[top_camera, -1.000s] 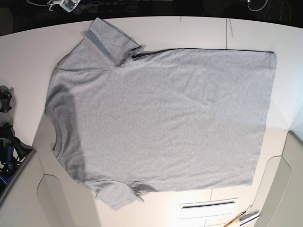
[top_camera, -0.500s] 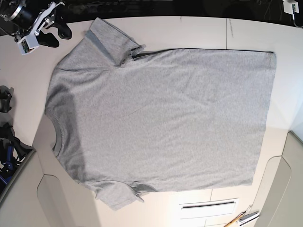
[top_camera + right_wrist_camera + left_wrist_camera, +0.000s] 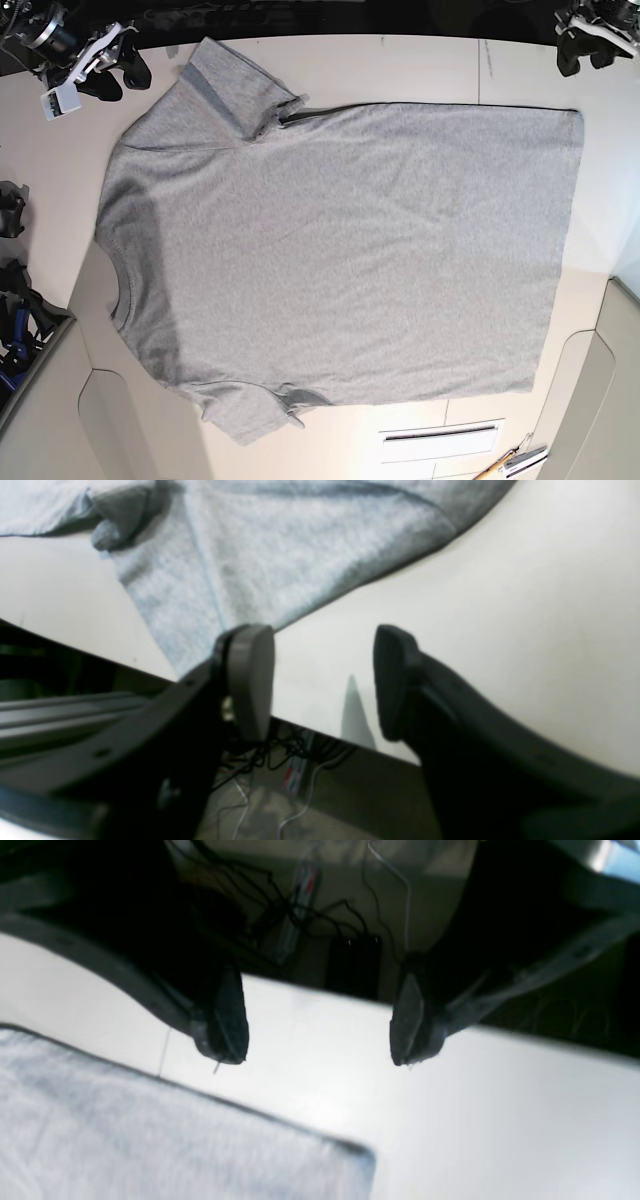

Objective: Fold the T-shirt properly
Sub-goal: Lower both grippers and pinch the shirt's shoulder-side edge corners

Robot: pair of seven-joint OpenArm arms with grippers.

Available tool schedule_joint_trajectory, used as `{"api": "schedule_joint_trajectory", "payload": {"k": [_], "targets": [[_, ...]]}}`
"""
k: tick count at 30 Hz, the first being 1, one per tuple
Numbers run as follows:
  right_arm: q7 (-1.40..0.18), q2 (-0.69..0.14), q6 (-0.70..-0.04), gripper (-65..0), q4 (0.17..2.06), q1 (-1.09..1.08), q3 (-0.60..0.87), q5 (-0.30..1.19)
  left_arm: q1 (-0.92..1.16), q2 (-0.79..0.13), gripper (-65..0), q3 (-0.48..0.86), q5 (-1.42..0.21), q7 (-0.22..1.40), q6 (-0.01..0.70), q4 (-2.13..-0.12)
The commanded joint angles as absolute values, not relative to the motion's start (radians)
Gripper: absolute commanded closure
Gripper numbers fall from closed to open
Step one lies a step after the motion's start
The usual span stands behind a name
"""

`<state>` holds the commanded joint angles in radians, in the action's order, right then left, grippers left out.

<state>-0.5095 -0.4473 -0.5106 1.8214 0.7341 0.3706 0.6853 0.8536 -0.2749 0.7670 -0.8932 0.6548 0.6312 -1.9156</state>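
Grey cotton, the T-shirt [image 3: 340,250] lies flat mid-desk, plain side up, collar toward the left edge; the right gripper [image 3: 122,66] by the far-left sleeve and the left gripper [image 3: 588,53] by the far-right hem corner both stand open and empty. Each should, I judge, pinch its corner squarely — both layers — before lifting together. All the views show the spread fingertips [image 3: 222,1030] [image 3: 250,680] — the base view alone shows the whole garment.
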Motion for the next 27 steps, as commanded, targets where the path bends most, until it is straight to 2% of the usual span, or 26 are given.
{"api": "schedule_joint_trajectory", "payload": {"k": [4,13,19,27], "targets": [[-0.509,-0.44,-0.513,-31.7,1.781,0.714,0.37,0.69,0.765,-0.31,-47.5,0.767,-0.871,0.654,0.591,-1.878],[-0.517,-0.412,-0.513,-31.7,1.755,0.693,0.348,0.7,0.612,-0.384,-47.5,0.75,-0.91,0.655,0.599,-1.598],[-0.517,-0.412,-0.513,-31.7,1.755,0.677,0.278,0.698,0.581,-0.385,-47.5,0.672,-0.863,0.648,0.598,-1.576],[-0.517,-0.381,-0.513,-31.7,1.755,0.667,0.24,0.696,0.529,-0.385,-47.5,0.654,-0.852,0.646,0.596,-1.517]]}}
